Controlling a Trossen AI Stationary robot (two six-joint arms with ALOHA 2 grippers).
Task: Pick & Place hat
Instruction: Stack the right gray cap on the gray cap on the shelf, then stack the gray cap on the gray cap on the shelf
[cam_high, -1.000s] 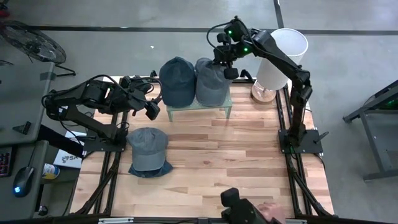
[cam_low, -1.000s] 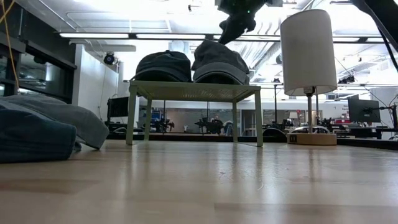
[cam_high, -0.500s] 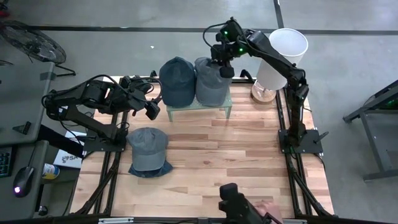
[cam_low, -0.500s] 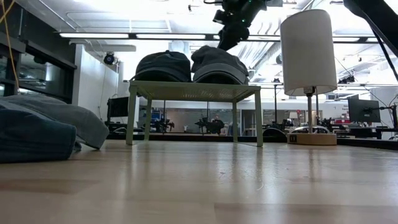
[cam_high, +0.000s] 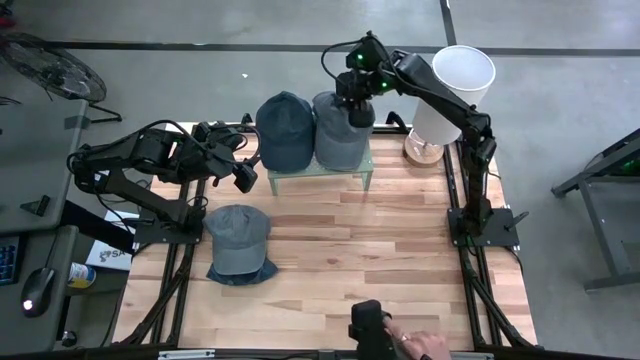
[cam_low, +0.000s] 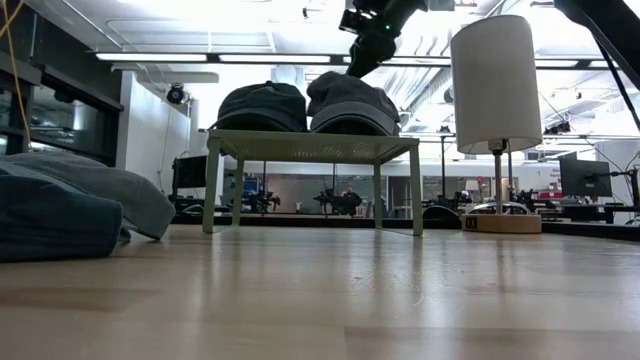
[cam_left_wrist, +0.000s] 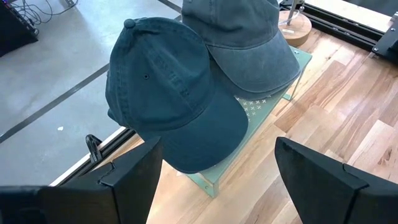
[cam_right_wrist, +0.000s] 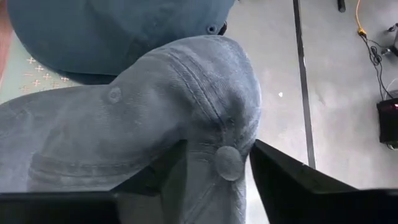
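Two hats sit side by side on a small green stand (cam_high: 350, 172) at the table's far side: a dark teal hat (cam_high: 285, 130) and a grey-blue hat (cam_high: 335, 135). My right gripper (cam_high: 358, 108) is open above the grey-blue hat's far end, with the crown's top and button (cam_right_wrist: 229, 163) between its fingers. My left gripper (cam_high: 243, 172) waits open to the left of the stand, pointing at the teal hat (cam_left_wrist: 174, 93). Near the left edge, another grey-blue hat (cam_high: 238, 235) lies on a dark blue one (cam_high: 243, 272). My right gripper comes from above, slanting down, and its open fingers (cam_right_wrist: 283, 177) stand on either side of the grey-blue hat's crown top (cam_right_wrist: 205, 124), beside the button. I cannot tell whether they touch the cloth. The hat rests on the stand.
A lamp with a white shade (cam_high: 455, 80) and round wooden base (cam_high: 422, 152) stands right of the stand, close under my right arm. At the near edge a person's hand (cam_high: 422, 346) holds a dark device (cam_high: 370, 328). Bare wood lies at the table's centre and right.
My right gripper has moved a little toward the table's left and far edge over the grey-blue hat. The hat stays on the stand, its pulled-up peak settling into a rounder crown. My left arm has kept still.
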